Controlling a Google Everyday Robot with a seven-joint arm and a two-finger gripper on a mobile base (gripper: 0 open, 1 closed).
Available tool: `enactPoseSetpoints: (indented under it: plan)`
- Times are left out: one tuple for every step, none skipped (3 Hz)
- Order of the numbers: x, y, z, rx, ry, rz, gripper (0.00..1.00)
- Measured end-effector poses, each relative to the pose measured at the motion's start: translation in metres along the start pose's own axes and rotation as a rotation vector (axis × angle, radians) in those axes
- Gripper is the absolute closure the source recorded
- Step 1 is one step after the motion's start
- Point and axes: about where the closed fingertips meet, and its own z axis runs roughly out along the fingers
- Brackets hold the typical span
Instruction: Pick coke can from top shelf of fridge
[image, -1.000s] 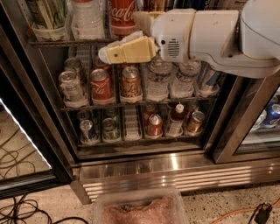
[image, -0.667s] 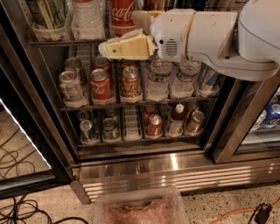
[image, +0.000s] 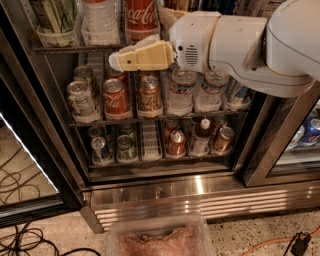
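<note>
The coke can (image: 141, 17), red with white script, stands on the top shelf (image: 75, 49) of the fridge (image: 165, 185); its top is cut off by the frame edge. My gripper (image: 136, 35) is open right in front of the can. Its lower cream finger (image: 142, 56) points left just below the shelf's front rail. Its upper finger (image: 166, 16) is at the can's right side. The white arm (image: 250, 47) reaches in from the right and hides the right part of the top shelf.
On the top shelf, a clear bottle (image: 100, 20) and a tub (image: 55, 20) stand left of the can. The middle rack holds another red can (image: 116, 97), a brown-gold can (image: 150, 95) and water bottles (image: 180, 92). A plastic bin (image: 160, 237) and cables (image: 20, 240) lie on the floor.
The gripper has barely shifted in front of the top shelf. Nothing was taken hold of and the cans have not moved.
</note>
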Motion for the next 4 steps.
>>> enactPoseSetpoints:
  plan:
    - [-0.001, 0.001, 0.001, 0.002, -0.004, 0.001, 0.00]
    - [-0.003, -0.006, 0.000, 0.073, -0.021, 0.016, 0.00]
    - [-0.005, -0.015, -0.001, 0.170, -0.051, 0.038, 0.00]
    - [-0.011, -0.019, 0.005, 0.210, -0.092, 0.050, 0.00]
